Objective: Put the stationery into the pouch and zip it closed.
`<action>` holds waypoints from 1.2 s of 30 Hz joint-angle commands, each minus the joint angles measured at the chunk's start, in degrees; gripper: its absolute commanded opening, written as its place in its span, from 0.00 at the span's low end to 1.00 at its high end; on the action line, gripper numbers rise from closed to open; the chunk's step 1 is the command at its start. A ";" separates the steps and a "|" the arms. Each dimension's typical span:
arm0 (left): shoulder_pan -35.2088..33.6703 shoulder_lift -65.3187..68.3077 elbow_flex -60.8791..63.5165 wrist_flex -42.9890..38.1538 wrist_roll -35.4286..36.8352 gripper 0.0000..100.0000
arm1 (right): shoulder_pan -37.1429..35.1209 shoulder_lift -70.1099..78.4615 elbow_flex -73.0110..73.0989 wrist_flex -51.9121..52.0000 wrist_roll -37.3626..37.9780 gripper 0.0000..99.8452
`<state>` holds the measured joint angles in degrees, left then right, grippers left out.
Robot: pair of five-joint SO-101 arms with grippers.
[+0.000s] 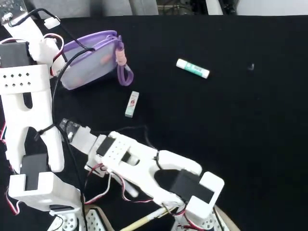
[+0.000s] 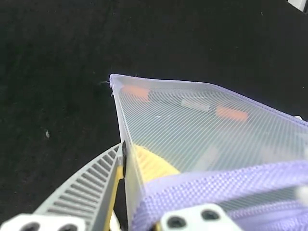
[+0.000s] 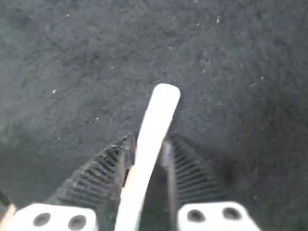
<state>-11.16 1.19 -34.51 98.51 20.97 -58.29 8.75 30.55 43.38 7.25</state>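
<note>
my right claw (image 3: pixel 149 144) is clamped on a thin white stick (image 3: pixel 156 113). its tip pokes out past my fingers over the black table (image 3: pixel 72 57); its near end is cut off, so i can't tell what it is. from above, this claw (image 1: pixel 66 127) sits well apart from the pouch (image 1: pixel 89 62), on its near side.

my left claw (image 2: pixel 126 166) is clamped on the pouch's edge. one ribbed finger (image 2: pixel 89 190) shows; the other is hidden behind the mesh. orange and pale shapes inside the pouch are too blurred to name, and i can't tell if the zip is open.

a small box (image 1: pixel 132 104) lies near the pouch's purple strap (image 1: pixel 126 76). a white tube (image 1: pixel 192 68) lies well apart, beyond the strap side.
</note>
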 commanded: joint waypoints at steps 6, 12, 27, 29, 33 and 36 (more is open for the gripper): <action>-0.13 -0.88 -2.59 -0.97 0.53 0.03 | 0.79 -0.31 -2.95 1.05 -0.18 0.01; -0.13 -0.88 -2.59 -1.05 0.53 0.03 | 0.97 -4.53 -2.95 4.04 -0.09 0.01; -0.31 -0.88 -2.59 -0.88 0.53 0.03 | 14.15 -33.63 5.58 8.53 0.70 0.01; -0.31 -0.88 -2.59 -0.79 0.53 0.03 | 15.38 -37.76 5.58 9.93 2.73 0.01; -0.13 -0.88 -2.59 -0.70 0.53 0.03 | 18.55 -45.93 5.58 10.64 3.43 0.01; -0.13 -0.88 -2.51 -0.70 0.53 0.03 | 21.10 -51.47 5.32 10.02 3.43 0.01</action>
<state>-11.16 1.19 -34.51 98.51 20.97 -39.82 -36.44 36.53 53.67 10.15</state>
